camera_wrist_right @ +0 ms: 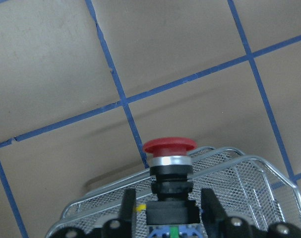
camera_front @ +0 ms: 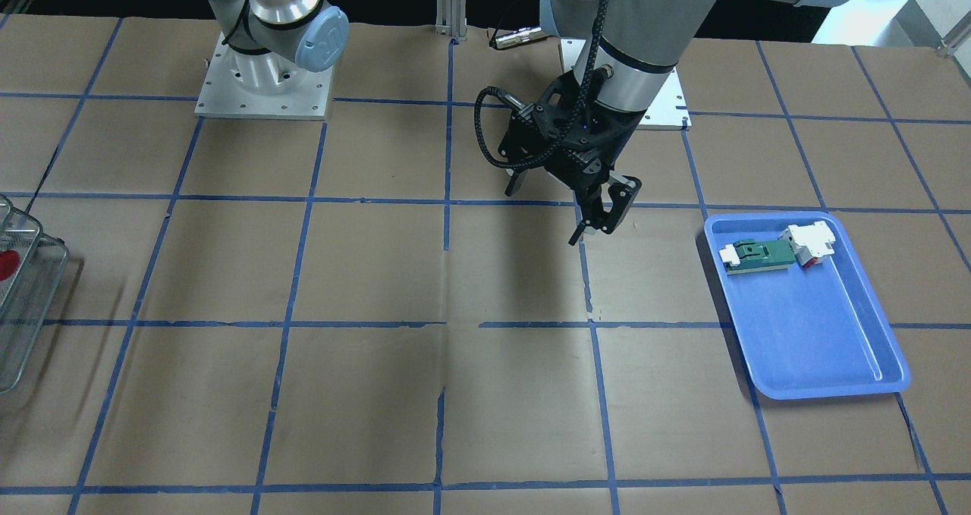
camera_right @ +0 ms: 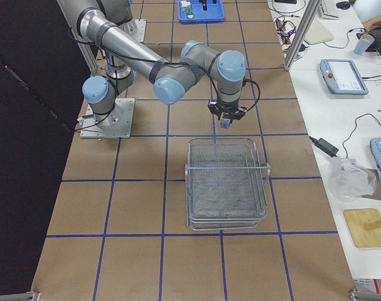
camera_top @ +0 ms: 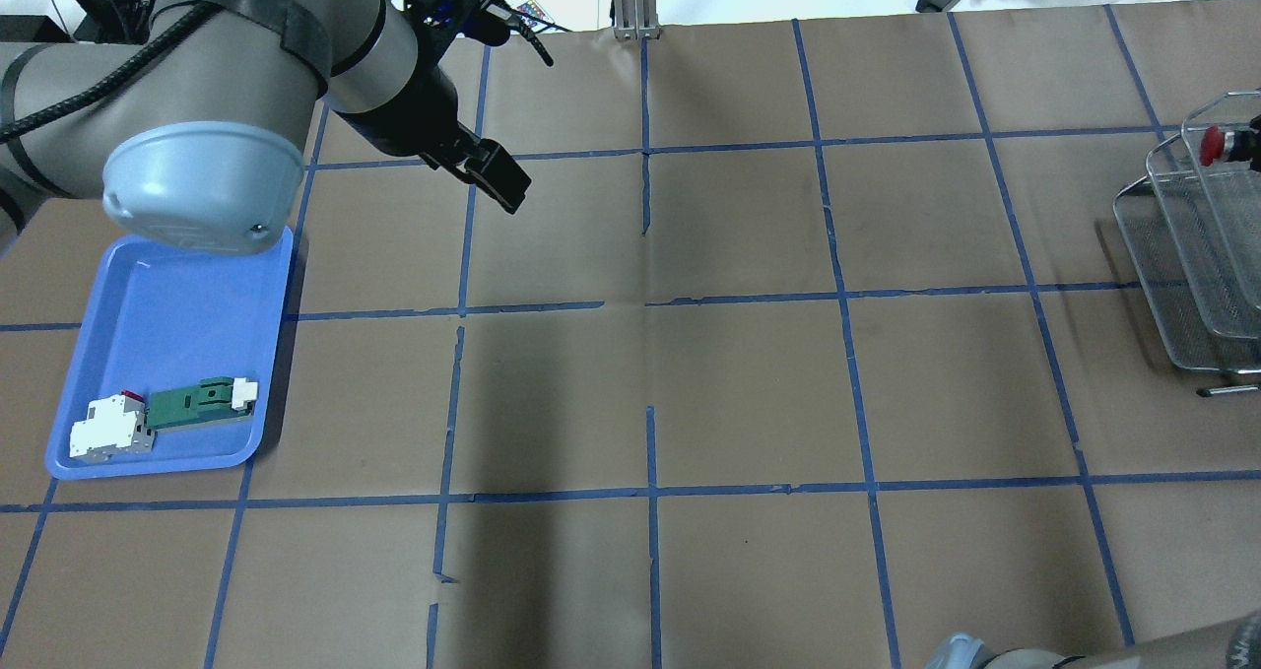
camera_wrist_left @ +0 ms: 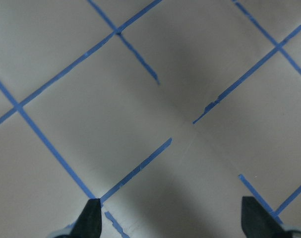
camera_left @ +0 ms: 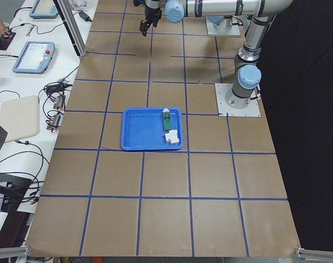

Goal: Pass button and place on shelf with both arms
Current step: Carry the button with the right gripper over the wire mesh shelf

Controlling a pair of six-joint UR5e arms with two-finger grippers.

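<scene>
My right gripper (camera_wrist_right: 168,201) is shut on the button (camera_wrist_right: 169,146): red mushroom cap forward, black collar between the fingers. It holds the button in the air above the near rim of the wire-mesh shelf (camera_wrist_right: 229,166). In the overhead view the button's red cap (camera_top: 1214,144) shows at the right edge over the shelf (camera_top: 1182,255). In the exterior right view this gripper (camera_right: 225,118) hangs just beyond the shelf (camera_right: 226,182). My left gripper (camera_top: 497,178) is open and empty above the table left of centre; its fingertips (camera_wrist_left: 90,218) stand wide apart over bare paper.
A blue tray (camera_top: 167,295) lies at the table's left under my left arm's elbow. It holds a flat green-and-white part (camera_top: 197,403) and a white block with a red spot (camera_top: 108,428). Brown paper with blue tape grid lines covers the table.
</scene>
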